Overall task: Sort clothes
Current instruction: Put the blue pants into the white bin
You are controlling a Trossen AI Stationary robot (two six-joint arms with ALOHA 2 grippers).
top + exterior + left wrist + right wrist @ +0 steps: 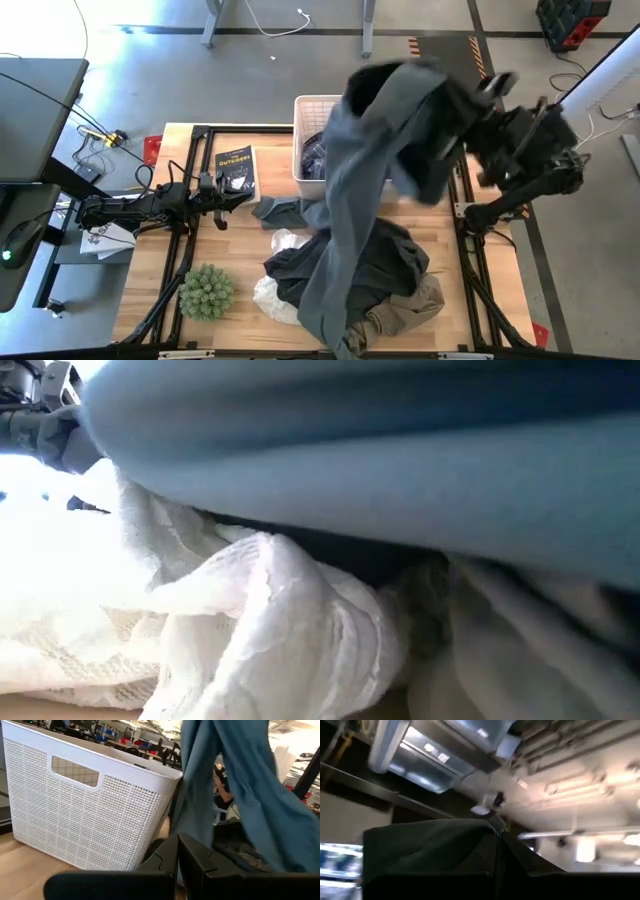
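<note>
Sorting looks to be in its early-to-middle stretch, judging from how things lie: the white basket (300,150) at the far side of the table already holds at least one piece, a blue-and-white plaid shirt (314,158) showing inside its near wall, while most of the clothes are not yet sorted. The right gripper (478,100) is raised high over the table's right side with its fingers pressed together on a large grey-blue garment (365,190), which hangs from it in a long drape, past the basket and down onto the pile, its lower end trailing toward the front edge. Under and around that drape lie a dark grey piece (385,262), khaki-brown trousers (405,305) near the front, a white lacy garment (275,295) at the pile's left, and a small grey piece (280,210) just in front of the basket. The left gripper (222,193) waits low at the table's left, fingers closed on nothing, near a black book (235,168) and a round green spiky plant (206,290). What is left, by my reading, is to place the lifted garment and then work through the rest of the heap
</note>
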